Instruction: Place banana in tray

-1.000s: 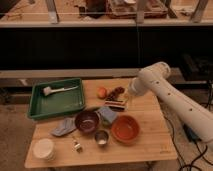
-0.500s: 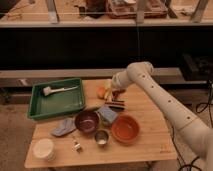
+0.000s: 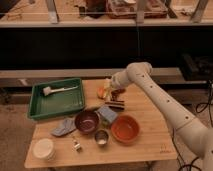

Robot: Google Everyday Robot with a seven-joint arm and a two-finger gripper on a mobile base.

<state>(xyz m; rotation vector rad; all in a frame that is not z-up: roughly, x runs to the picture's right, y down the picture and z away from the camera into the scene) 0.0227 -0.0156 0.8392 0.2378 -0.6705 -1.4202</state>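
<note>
**Banana still to transfer, tray to the fingers' left**

One arm, and its gripper (image 3: 111, 86) sits over the back middle of the worktop (image 3: 150, 142), fingers clamped tight. A pale strip shows right at the fingers; whether the banana is pinched between them is hard to make out. The orange fruit (image 3: 101, 93) sits just below and touching-close, and a dark block (image 3: 114, 104) lies nearer the camera from the fingers.

The tray (image 3: 37, 111) is well off to the fingers' left, with a white brush (image 3: 56, 90) lying in its back part.

Judgement: grasp unclear, transfer pending. To do it well:
- make sure the banana is grasped, then lift straight up so it clears the orange fruit
- travel left above the tray's raised rim
- aim for bare green floor nearer the camera than the brush
- lower before letting go, so it doesn't bounce out
</note>
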